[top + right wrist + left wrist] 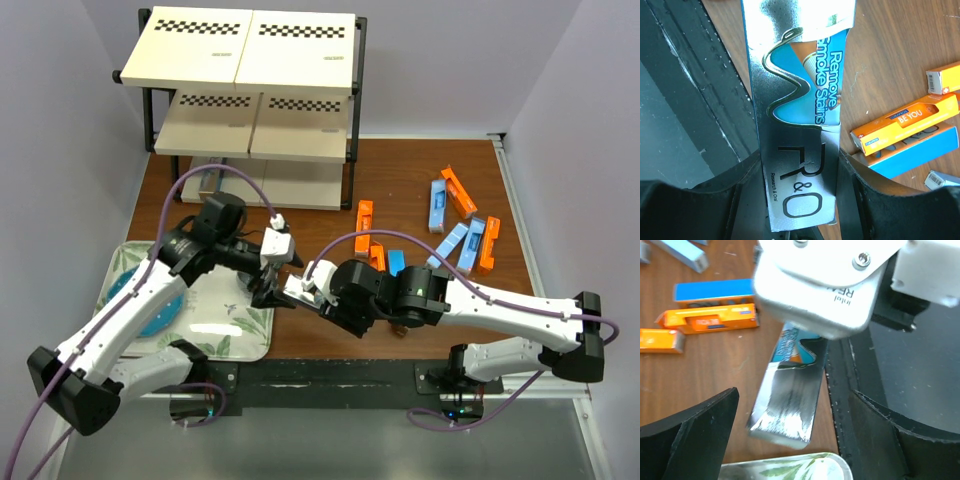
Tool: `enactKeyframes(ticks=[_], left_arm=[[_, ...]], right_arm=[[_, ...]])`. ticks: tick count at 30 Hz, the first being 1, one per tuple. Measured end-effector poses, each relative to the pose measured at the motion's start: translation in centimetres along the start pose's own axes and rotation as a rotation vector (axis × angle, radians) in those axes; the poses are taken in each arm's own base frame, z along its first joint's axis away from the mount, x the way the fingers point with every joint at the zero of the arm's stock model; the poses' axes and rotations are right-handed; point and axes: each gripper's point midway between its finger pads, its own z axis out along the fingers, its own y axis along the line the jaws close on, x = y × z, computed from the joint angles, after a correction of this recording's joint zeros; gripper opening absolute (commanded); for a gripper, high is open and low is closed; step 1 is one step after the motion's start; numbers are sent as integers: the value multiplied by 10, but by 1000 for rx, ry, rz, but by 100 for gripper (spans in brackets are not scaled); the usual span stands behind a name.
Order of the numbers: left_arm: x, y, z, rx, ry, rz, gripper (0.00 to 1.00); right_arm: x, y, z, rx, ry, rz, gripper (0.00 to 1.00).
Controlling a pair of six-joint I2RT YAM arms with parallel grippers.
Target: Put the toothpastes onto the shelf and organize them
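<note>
A: Back left on the table [400, 165] stands the shelf [200, 50]; a box shows on the bottom board, at its left, lower tiers partly hidden; task reads as early to me.

B: Agreed; step in hand?

A: Looks like a hand-over, mid-table just beside the tray [235, 335]; right gripper [797, 170] is clamped on one end of the metallic toothpaste box [790, 90]; left gripper [795, 395] has its fingers spread wide, one on each side of the box's free end, neither touching it.

B: Next move?

A: My guess: left closes squarely on the free end before right lets go; then a long reach back to the shelf; carton looks slick and thin-walled, so a light, centred pinch; a skewed one could twist it.

B: View differences?

A: Top view gives the shelf and the loose toothpaste boxes [460, 190], orange and light blue, scattered right of centre, well apart from the shelf; there the two grippers overlap and the held box is almost hidden; left wrist shows the gaps either side of the box and the tray rim just below its end; right wrist shows the clamp itself and the print, "Remove Smoke Stains"; whether the box touches the table, cannot tell.
</note>
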Motion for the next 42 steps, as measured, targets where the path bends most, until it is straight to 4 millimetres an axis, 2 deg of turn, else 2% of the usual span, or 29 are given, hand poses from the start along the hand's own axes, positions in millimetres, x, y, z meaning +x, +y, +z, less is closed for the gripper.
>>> enactKeyframes(ticks=[5,8,15,22,25,26,29,32,35,36,38,39,41,42], left_arm=[[15,-9,16,71,69,-23,92],[19,-7,17,68,90,-27,89],[19,-2,16,45,97,-15,79],[15,-4,21,53,86,-1,72],[12,-6,23,59,80,6,61],[12,-6,23,62,79,7,54],[11,-9,24,76,75,15,40],[11,-12,25,90,75,27,32],[11,-12,25,91,75,24,28],[11,-12,25,90,75,25,27],[11,-12,25,89,75,26,27],[11,-12,25,86,74,28,26],[12,-11,25,70,71,22,20],[13,-9,25,55,72,23,18]], right_arm=[[-1,-2,-2,3,-3,5,21],[-2,-2,-5,-4,-14,11,21],[-7,-4,-16,-15,-61,28,21],[-10,-1,-16,-36,-73,35,21],[-11,2,-16,-49,-76,35,21],[-12,2,-16,-53,-77,36,21],[-12,4,-16,-65,-77,31,21],[-10,6,-16,-77,-70,30,22],[-10,6,-16,-78,-70,30,31],[-10,6,-16,-78,-70,30,42],[-10,6,-16,-77,-70,30,56],[-10,5,-16,-75,-70,29,67],[-11,4,-16,-64,-73,35,78],[-13,2,-16,-54,-82,40,88]])
